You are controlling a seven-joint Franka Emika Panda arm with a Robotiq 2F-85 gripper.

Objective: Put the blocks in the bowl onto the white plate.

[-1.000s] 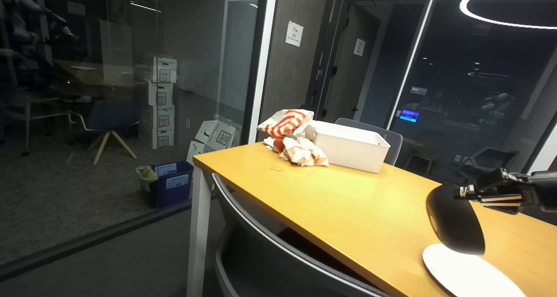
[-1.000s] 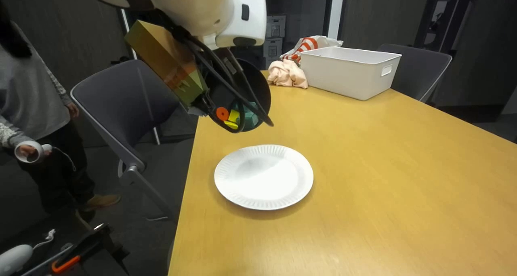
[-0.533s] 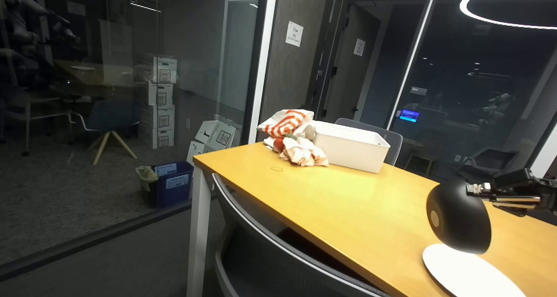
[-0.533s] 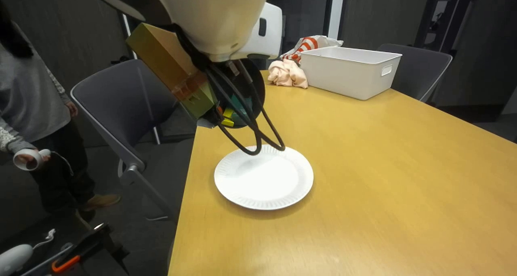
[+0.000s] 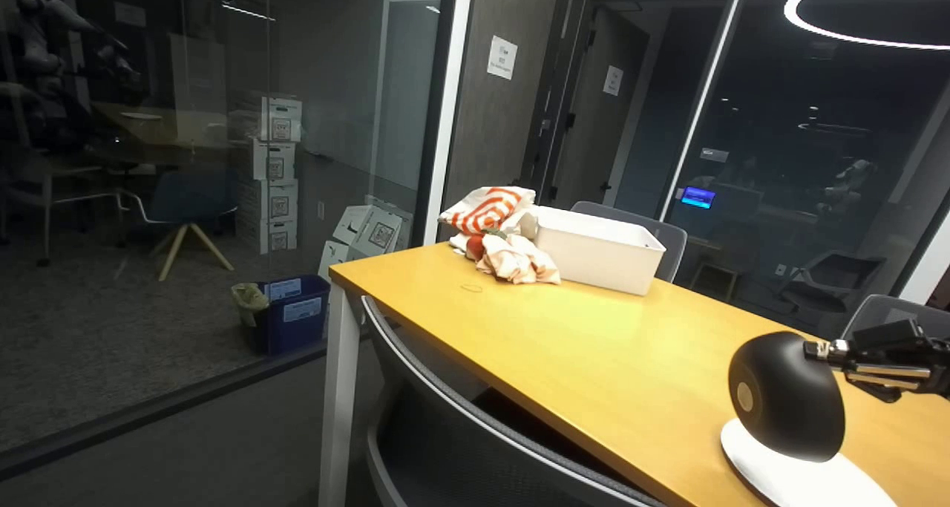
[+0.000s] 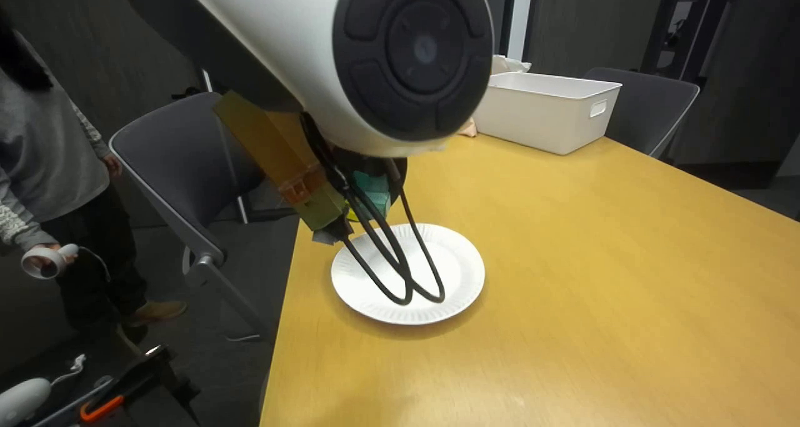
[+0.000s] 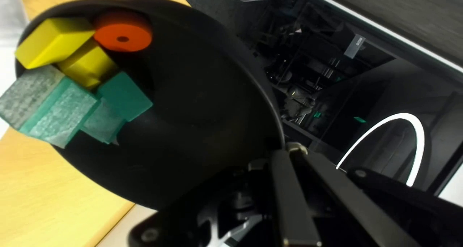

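Note black two-finger gripper (image 7: 294, 150) clamped on rim of tilted round black bowl (image 5: 790, 399). Find teal, yellow and orange blocks (image 7: 86, 64) inside, at low side opposite grip, toward fluted round white plate (image 6: 459, 271) below. To pour, tip more steeply that way.

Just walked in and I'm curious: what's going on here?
A robot's gripper pinches the rim of a tilted black bowl close to the white plate. Yellow and green blocks and an orange disc sit in it, bunched opposite the gripper, one green block poking past the rim. Tipping them onto the plate is probably next.
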